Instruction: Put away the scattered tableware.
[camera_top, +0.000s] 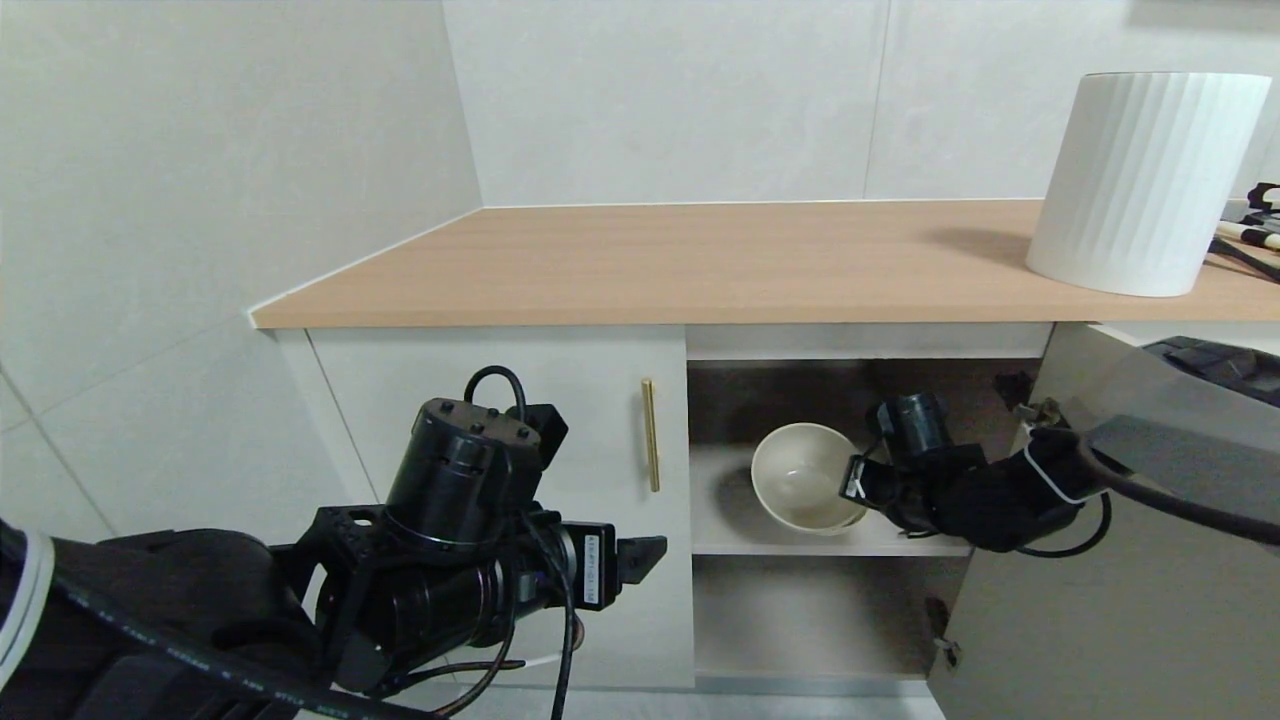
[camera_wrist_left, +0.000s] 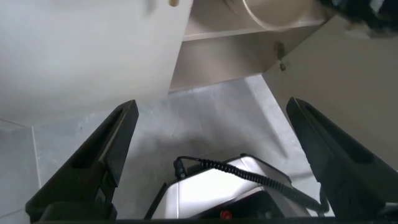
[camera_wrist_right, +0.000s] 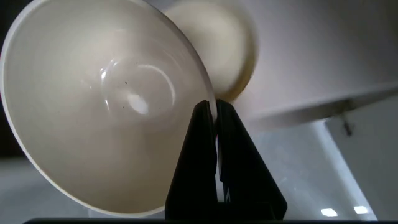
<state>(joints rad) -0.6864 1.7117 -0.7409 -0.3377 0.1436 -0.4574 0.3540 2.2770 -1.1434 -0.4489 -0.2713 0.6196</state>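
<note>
A cream bowl (camera_top: 805, 488) is tipped on its side above the upper shelf (camera_top: 720, 530) inside the open cabinet, its mouth facing outward. My right gripper (camera_top: 858, 485) is shut on its right rim. In the right wrist view the black fingers (camera_wrist_right: 205, 162) pinch the edge of the bowl (camera_wrist_right: 112, 106). My left gripper (camera_top: 640, 560) hangs lower, in front of the closed left door (camera_top: 560, 400), open and holding nothing. The left wrist view shows its fingers (camera_wrist_left: 106, 155) spread wide over the floor, with the bowl (camera_wrist_left: 273, 11) far off.
The right cabinet door (camera_top: 1100, 600) stands swung open beside my right arm. A brass handle (camera_top: 650, 435) runs down the left door's edge. On the wooden countertop (camera_top: 700, 260) stands a white ribbed container (camera_top: 1145, 180), with pens (camera_top: 1250, 235) behind it. A lower shelf space (camera_top: 810, 610) lies below.
</note>
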